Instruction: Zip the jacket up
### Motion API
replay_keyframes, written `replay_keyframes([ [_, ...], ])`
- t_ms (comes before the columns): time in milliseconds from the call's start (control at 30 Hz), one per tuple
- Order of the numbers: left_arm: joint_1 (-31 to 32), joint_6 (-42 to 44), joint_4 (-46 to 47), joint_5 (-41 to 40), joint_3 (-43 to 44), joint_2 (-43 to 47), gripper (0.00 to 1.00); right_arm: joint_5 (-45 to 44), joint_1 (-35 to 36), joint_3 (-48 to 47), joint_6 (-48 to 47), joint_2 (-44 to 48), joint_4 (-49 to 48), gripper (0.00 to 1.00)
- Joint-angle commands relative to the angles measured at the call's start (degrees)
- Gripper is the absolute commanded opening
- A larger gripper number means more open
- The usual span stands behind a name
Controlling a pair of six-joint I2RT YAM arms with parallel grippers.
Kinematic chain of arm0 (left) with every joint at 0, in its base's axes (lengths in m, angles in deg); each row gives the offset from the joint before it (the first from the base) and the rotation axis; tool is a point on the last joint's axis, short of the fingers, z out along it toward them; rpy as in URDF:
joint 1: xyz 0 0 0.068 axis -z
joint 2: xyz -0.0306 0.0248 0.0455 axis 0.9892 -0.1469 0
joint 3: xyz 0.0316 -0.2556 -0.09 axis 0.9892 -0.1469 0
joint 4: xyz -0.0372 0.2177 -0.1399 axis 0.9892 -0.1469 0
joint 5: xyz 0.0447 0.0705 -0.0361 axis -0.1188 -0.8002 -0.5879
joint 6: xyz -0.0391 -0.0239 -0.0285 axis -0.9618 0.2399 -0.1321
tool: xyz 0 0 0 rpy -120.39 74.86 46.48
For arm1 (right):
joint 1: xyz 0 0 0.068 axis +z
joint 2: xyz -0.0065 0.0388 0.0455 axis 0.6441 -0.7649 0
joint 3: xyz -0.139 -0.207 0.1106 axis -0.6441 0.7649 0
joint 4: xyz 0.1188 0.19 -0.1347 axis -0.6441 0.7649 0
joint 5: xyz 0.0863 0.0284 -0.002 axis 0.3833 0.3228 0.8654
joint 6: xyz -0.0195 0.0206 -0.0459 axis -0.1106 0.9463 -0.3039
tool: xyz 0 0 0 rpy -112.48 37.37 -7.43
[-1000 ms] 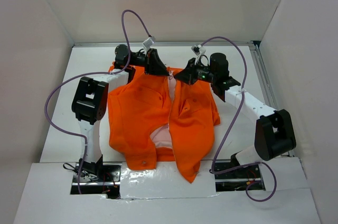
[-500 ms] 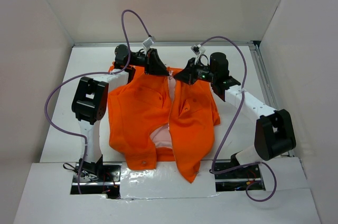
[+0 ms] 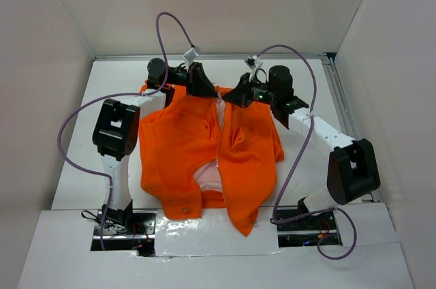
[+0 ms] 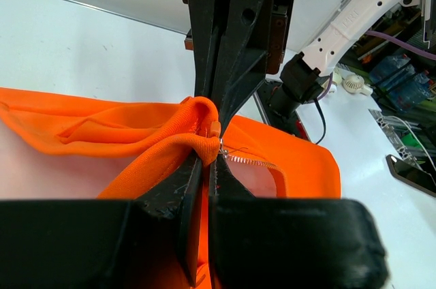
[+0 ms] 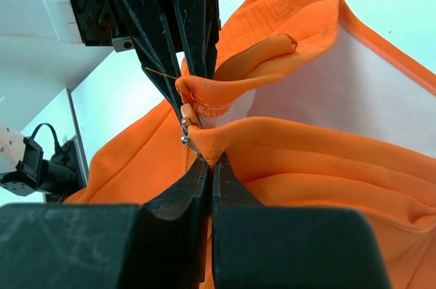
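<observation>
jacket: collar far, hem near, long axis near–far | left claw, right claw: each clamped on its front edge

A white table fills the middle of the scene. White walls rise from the table's left, far and right sides. A metal rail runs along the table's right edge. A shiny strip lies at the table's near edge, with a white board just nearer. Blurred blue clutter shows beyond the table.
</observation>
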Motion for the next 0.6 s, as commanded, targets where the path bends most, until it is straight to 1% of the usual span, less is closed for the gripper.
replay_keyframes([
  [0, 0.2, 1.8, 3.6, -1.0, 2.0, 0.6, 0.00, -0.1, 0.8, -2.9, -1.1, 0.2, -1.2, 0.00],
  [300, 0.1, 1.8, 4.1, -0.6, 1.6, 0.9, 0.00, -2.2, 0.2, -1.5, 0.6, 0.6, -1.9, 0.00],
  [433, -0.1, 2.4, 4.3, -0.8, 0.5, 1.3, 0.00, -2.3, -0.2, -0.3, 1.9, 0.9, -3.7, 0.00],
  [567, -0.2, 1.2, 5.5, -0.7, 0.4, 1.1, 0.00, -1.3, -0.5, 0.2, 2.0, 1.0, -4.1, 0.00],
])
